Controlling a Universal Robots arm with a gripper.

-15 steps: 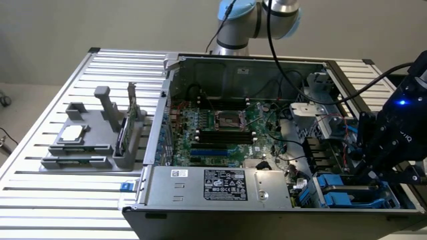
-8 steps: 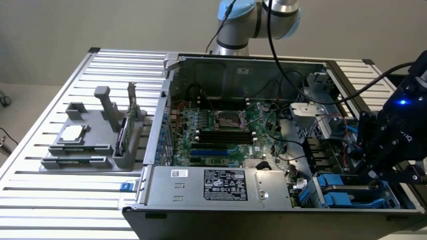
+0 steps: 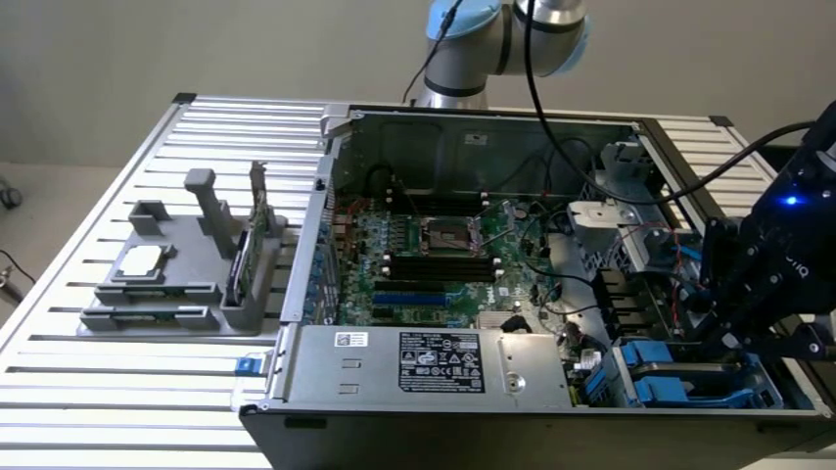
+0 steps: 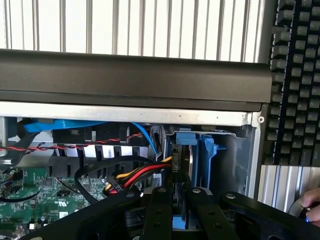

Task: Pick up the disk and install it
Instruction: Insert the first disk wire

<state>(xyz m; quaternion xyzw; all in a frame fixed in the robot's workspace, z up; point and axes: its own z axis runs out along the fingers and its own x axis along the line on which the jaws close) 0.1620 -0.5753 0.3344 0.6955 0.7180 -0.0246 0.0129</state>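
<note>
The disk (image 4: 200,155) stands on edge in the drive bay of the open computer case (image 3: 392,387), its blue carrier and a silver edge showing. My gripper (image 4: 178,195) is right over it, with the black fingers (image 4: 157,210) shut on the disk and a patch of blue carrier between them. In the exterior view, the gripper (image 3: 734,343) hangs over the blue-framed bay (image 3: 679,390) in the case's corner, on the exterior view's right. Much of the disk is hidden by the bay walls and my fingers.
Red, yellow and black cables (image 4: 135,175) run close beside the bay. The motherboard (image 3: 432,255) fills the case floor. A grey parts fixture (image 3: 170,294) holds a processor chip (image 3: 141,259) and a green card (image 3: 258,211). A keyboard (image 4: 295,75) and a person's hand (image 4: 311,207) lie outside the case.
</note>
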